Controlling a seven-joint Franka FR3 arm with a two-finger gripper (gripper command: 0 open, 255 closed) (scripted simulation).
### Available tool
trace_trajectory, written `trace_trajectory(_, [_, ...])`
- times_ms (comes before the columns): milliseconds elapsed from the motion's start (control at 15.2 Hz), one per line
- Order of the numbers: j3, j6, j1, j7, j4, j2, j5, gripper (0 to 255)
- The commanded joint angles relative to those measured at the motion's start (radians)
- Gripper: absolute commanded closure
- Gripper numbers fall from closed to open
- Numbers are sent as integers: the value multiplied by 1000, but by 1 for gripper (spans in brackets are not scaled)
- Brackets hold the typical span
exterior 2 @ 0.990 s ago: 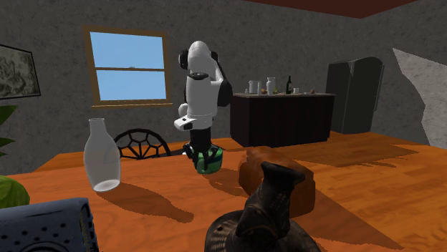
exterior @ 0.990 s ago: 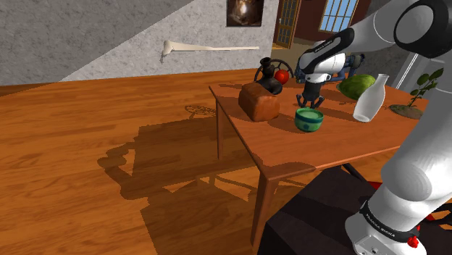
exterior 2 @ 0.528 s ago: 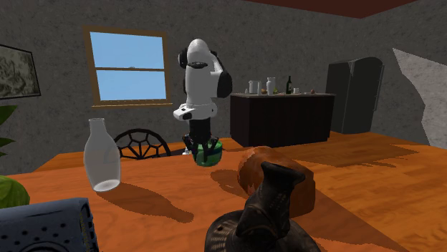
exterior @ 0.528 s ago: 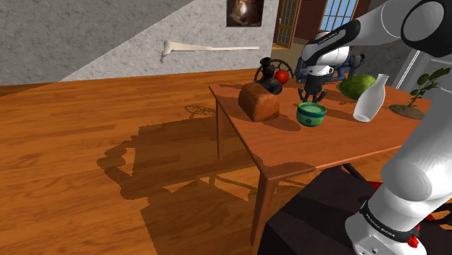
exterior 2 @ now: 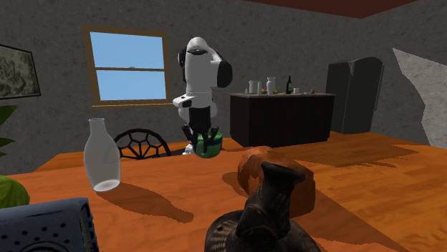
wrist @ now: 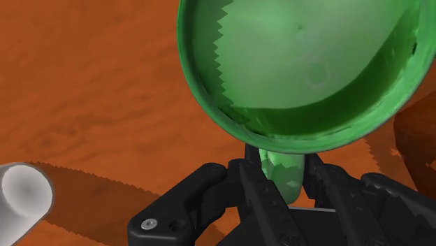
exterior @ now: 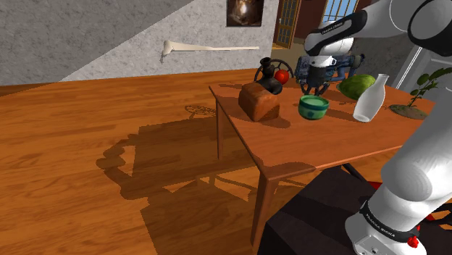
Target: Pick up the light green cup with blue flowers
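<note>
Setting: a home, a dining room with a kitchen at the far side.

Evidence:
- Wooden dining bench (exterior: 319,138) on a plank floor (exterior: 87,145), with a round-backed chair (exterior 2: 143,143) drawn up to it.
- Food and tableware on the bench: loaf (exterior: 259,102), watermelon (exterior: 355,87), white bottle (exterior: 371,98).
- Dark back bench (exterior 2: 283,122) set with bottles (exterior 2: 289,84); tall dark refrigerator (exterior 2: 354,95) beside it.
- Rough grey plastered walls (exterior: 87,36) hung with a framed picture (exterior: 245,12).
- Sash window (exterior 2: 129,68) showing blue sky; glazed door (exterior: 287,22).
- Potted plant (exterior: 422,90) near the bench's far end.
</note>
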Motion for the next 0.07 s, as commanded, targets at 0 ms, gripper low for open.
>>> trace_trajectory(0, [0, -8, 0, 1, 7, -2, 0, 255])
